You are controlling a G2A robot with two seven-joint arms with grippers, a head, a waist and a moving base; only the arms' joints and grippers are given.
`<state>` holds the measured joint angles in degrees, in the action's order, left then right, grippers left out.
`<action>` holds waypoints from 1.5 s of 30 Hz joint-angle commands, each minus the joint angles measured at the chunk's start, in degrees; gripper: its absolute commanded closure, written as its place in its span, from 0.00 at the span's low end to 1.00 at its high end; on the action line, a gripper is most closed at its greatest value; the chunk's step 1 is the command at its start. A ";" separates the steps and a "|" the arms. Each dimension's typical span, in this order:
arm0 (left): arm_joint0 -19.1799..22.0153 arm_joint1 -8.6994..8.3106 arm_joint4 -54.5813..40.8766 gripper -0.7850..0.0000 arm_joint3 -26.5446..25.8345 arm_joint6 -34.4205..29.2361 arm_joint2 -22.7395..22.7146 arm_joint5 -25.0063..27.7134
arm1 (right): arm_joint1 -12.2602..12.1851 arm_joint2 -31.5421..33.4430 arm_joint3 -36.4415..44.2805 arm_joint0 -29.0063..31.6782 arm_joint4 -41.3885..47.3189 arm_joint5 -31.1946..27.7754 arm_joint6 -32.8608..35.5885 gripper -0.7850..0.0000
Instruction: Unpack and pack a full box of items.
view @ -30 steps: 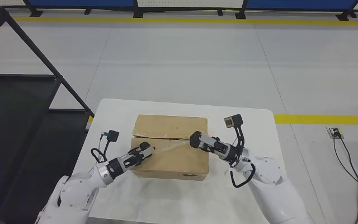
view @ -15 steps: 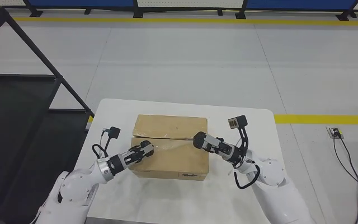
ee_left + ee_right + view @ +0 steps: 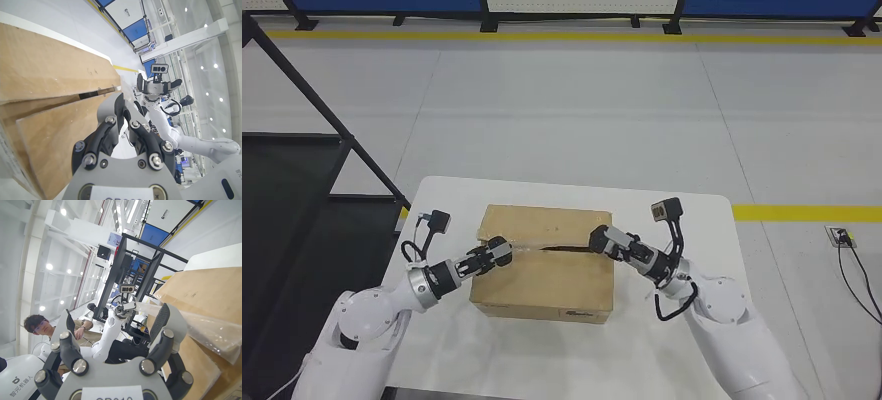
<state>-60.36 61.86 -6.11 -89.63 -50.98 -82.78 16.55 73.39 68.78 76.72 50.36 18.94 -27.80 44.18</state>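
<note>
One box [image 3: 547,285] on table [image 3: 642,205], left pincer [image 3: 498,250] clamping tape [image 3: 126,89], black rack [image 3: 282,230] beside

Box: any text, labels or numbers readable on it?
Nothing on the box can be read.
Handwritten scrawl on its top flap: two faint marks, illegible.
Printed label on the side nearest the robot: too small to read.

Left gripper [image 3: 502,248] farther left, more tape [image 3: 126,89] off box [image 3: 542,285] seam
</note>
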 commanded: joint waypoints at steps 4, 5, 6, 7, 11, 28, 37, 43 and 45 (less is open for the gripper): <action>0.45 -0.15 0.61 1.00 0.94 -0.36 0.57 0.32 | 0.24 -0.83 -1.12 -1.34 0.08 2.04 -0.99 0.00; 0.62 -0.17 1.12 1.00 1.11 -0.12 0.70 0.45 | 0.32 -1.06 -1.36 -1.71 0.18 2.63 -1.30 0.00; 0.76 -0.17 1.28 1.00 1.32 0.11 0.91 0.57 | 0.39 -1.36 -1.69 -2.15 0.15 3.44 -1.44 0.00; 0.93 -0.16 1.32 1.00 1.52 0.28 1.12 0.65 | 0.46 -1.70 -2.19 -2.72 -0.07 4.83 -1.50 0.00; 1.68 -0.15 1.67 1.00 2.15 0.85 1.85 0.80 | 0.77 -3.10 -4.13 -5.42 -0.93 11.03 -1.65 0.00; 3.29 -0.53 1.76 1.00 3.65 -0.13 3.03 0.63 | 1.16 -5.36 -9.13 -9.60 -0.34 17.52 4.34 0.00; 4.38 -0.65 2.43 1.00 5.22 0.60 3.80 -0.91 | 1.58 -6.53 -10.58 -11.01 -0.22 17.88 4.49 0.00; 5.13 -0.68 2.62 1.00 6.10 1.14 4.36 -1.81 | 1.80 -7.20 -11.36 -11.60 -1.10 18.10 3.65 0.00; 5.25 -0.72 2.61 1.00 6.31 1.01 4.47 -1.83 | 1.89 -7.36 -11.45 -11.74 -1.02 17.80 3.54 0.00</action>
<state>-55.16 61.16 -3.47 -83.45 -49.90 -78.35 14.72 75.24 61.49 65.28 38.70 17.82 -9.72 47.74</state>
